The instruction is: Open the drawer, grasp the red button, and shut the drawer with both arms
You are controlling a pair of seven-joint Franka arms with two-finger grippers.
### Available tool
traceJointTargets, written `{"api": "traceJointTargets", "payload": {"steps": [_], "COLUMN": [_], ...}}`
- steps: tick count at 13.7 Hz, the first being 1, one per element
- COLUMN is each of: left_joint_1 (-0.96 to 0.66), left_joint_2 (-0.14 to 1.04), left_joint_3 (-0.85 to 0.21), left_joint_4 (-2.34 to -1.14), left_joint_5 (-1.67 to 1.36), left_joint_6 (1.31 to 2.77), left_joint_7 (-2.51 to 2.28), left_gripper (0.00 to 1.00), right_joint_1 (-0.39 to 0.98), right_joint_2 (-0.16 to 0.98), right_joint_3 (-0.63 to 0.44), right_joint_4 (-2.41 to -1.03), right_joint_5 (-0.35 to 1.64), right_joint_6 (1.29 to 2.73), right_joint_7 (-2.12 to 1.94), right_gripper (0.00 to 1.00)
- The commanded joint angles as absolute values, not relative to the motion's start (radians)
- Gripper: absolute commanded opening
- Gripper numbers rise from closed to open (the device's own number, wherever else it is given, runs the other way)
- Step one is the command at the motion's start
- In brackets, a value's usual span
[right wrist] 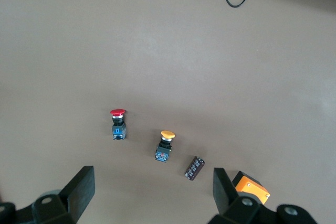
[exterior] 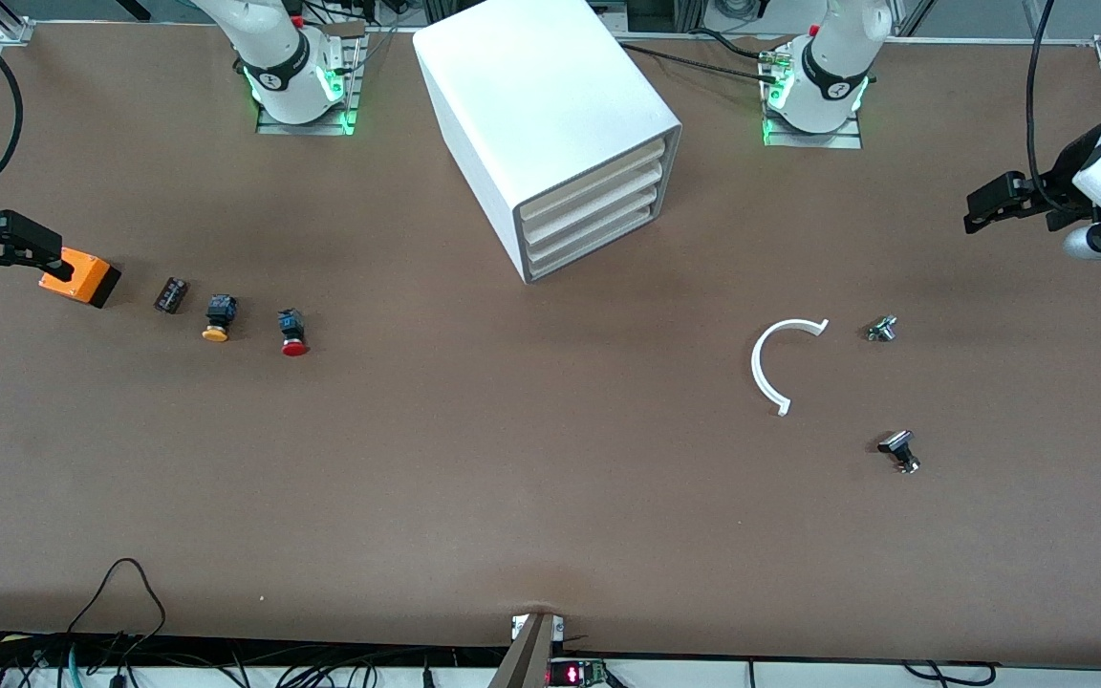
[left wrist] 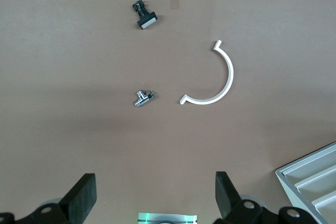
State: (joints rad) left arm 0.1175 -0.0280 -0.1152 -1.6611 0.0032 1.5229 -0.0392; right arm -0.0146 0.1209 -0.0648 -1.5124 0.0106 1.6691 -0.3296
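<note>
1. A brown table [exterior: 550,497] seen from above. A white cabinet [exterior: 541,105] stands near the arms' bases, midway between them. Its four drawers [exterior: 598,205] are all pushed in.
2. The red button [exterior: 293,332] lies on its side on the table toward the right arm's end. It is nearer the camera than the cabinet and is not in any drawer.
3. A yellow button [exterior: 218,318] lies just beside it. Next in the row come a small dark part [exterior: 170,294] and an orange box [exterior: 81,276].
4. The right gripper [exterior: 10,247] hangs over the table edge beside the orange box. Its fingers are spread wide and hold nothing.
5. The left gripper [exterior: 995,203] hangs over the left arm's end of the table. Its fingers are also apart and empty.
6. Below it lie a white half ring [exterior: 778,361], a small metal fitting [exterior: 881,329] and a black part [exterior: 899,451].
7. The task looks unstarted, and opening a drawer is the step in hand.
8. The next move likely needs one gripper to reach a drawer front, catch its edge and pull it straight out.
9. The right gripper would have to move along the row and down to pick up the red button, avoiding the yellow one.
</note>
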Motion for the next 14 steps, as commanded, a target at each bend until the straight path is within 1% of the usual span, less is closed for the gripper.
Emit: {"api": "traceJointTargets", "payload": {"steps": [1, 4, 6, 8, 9, 12, 14], "left_joint_1": [0.123, 0.124, 0.124, 0.126, 0.126, 0.126, 0.126], "left_joint_2": [-0.02, -0.02, -0.02, -0.02, -0.02, -0.02, -0.02], "left_joint_3": [-0.117, -0.115, -0.117, -0.115, -0.117, -0.117, -0.117], "left_joint_4": [-1.637, -1.637, -1.638, -1.638, -1.637, -1.637, -1.637], "left_joint_5": [0.028, 0.028, 0.028, 0.028, 0.028, 0.028, 0.028], "left_joint_6": [1.514, 1.514, 1.513, 1.513, 1.513, 1.511, 1.511], "left_joint_7": [-0.014, -0.015, -0.017, -0.02, -0.02, -0.021, -0.023], "left_gripper": [1.0, 1.0, 1.0, 1.0, 1.0, 1.0, 1.0], "right_joint_1": [-0.031, -0.032, -0.032, -0.034, -0.034, -0.034, -0.034], "right_joint_2": [0.129, 0.126, 0.123, 0.082, 0.046, -0.006, -0.04], "right_joint_3": [-0.04, -0.049, -0.043, -0.058, -0.083, -0.086, -0.083], "right_joint_4": [-1.479, -1.48, -1.479, -1.486, -1.496, -1.523, -1.578], "right_joint_5": [-0.002, 0.002, 0.005, 0.008, 0.011, 0.006, 0.002], "right_joint_6": [1.638, 1.562, 1.551, 1.543, 1.525, 1.457, 1.462], "right_joint_7": [-0.339, -0.33, -0.33, -0.327, -0.33, -0.333, -0.333], "right_gripper": [1.0, 1.0, 1.0, 1.0, 1.0, 1.0, 1.0]}}
